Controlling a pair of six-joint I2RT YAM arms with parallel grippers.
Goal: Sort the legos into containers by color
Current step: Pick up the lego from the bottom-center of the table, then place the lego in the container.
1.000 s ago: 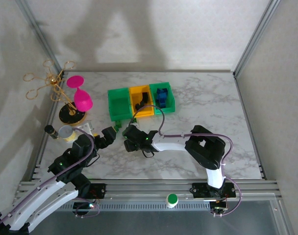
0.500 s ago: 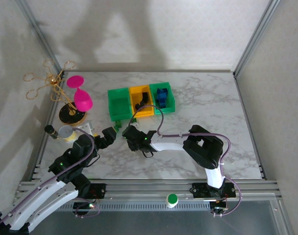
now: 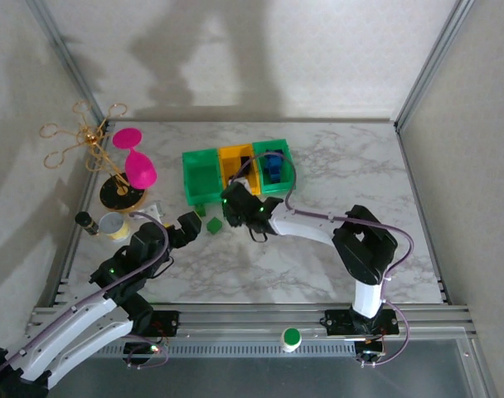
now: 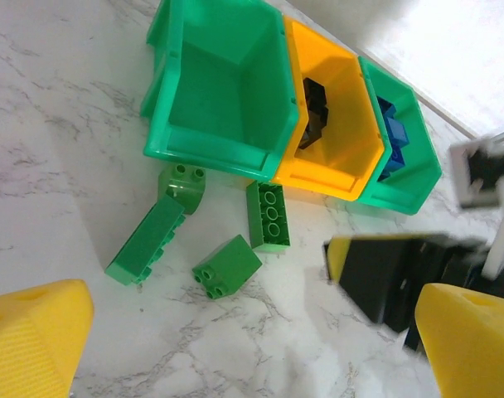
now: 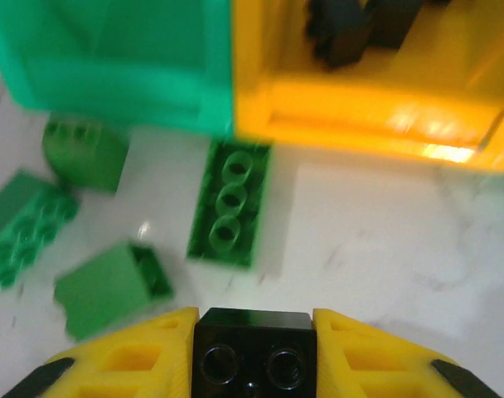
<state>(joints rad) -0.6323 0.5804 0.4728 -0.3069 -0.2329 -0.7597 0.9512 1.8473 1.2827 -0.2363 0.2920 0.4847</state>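
Right gripper [image 5: 252, 369] nearer three bins [image 4: 209, 154], holding black lego [image 5: 252, 344]; four green legos [image 4: 268, 215]

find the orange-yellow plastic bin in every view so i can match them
top external: the orange-yellow plastic bin sits mid-row, above centre
left wrist: bin top, right of centre
right wrist: bin top right, beyond the black plastic brick in the right pincer
shared landmark: the green plastic bin adjoining its left side

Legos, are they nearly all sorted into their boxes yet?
Partly. Done: small black plastic bricks lie in the orange-yellow plastic bin, blue plastic bricks in the right green bin. In hand: the right arm's yellow fingers pinch another black brick. Still to go: four green plastic bricks sit on the marble table before the empty left green bin.
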